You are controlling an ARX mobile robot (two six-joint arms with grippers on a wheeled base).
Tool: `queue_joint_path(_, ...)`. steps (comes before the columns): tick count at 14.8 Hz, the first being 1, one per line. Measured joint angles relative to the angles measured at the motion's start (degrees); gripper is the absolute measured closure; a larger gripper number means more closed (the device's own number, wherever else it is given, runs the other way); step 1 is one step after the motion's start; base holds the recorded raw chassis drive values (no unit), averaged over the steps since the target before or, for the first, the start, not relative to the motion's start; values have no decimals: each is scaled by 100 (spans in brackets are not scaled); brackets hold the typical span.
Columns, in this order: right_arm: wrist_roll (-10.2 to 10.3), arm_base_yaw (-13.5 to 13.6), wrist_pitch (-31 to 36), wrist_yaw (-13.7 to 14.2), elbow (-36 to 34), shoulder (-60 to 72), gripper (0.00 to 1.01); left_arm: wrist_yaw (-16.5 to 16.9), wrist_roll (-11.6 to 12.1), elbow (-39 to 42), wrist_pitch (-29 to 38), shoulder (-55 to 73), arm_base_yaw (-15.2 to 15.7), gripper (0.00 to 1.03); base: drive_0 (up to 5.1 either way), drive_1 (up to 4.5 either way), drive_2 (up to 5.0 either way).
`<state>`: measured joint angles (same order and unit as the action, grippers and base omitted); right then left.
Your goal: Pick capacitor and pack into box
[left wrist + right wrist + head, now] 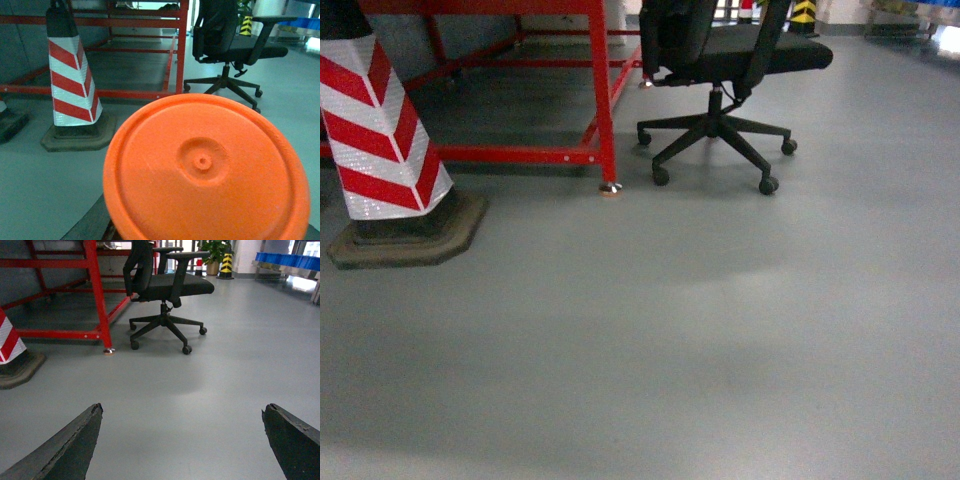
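A capacitor is to be seen only in the left wrist view, and the peach-pink box it should go into in none of the three; where the box stands cannot be told from here. What the head view shows is bare grey floor [720,360], with a red-and-white striped cone [380,130] on its dark base at the far left, a red metal frame [603,100] behind it and a black office chair [720,60] on castors just right of centre. No desk or packing place shows.

The right claw [182,440] is spread wide, its two dark fingertips [70,445] at the near corners of its own view with nothing but floor between them, so it holds nothing. The left wrist view is mostly filled by the capacitor, a round orange disc [205,170] with a small dimple at its centre, very close to the lens. The left claw most likely grips it, though its fingers are hidden, and I cannot tell how far it is open.

As a judgement, the task looks under way, but nothing is visibly packed, and the robot seems to be out on open floor, away from its work. Finding the box and packing the capacitor is all still ahead.
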<state>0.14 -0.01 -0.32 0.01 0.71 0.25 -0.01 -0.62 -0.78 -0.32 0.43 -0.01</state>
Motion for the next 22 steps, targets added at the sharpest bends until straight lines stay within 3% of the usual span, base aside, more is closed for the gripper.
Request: queue_joint_path(22, 0, 0, 2, 0, 0, -2, 3, 0, 2, 0, -2, 0, 0, 59, -506, 239, 239)
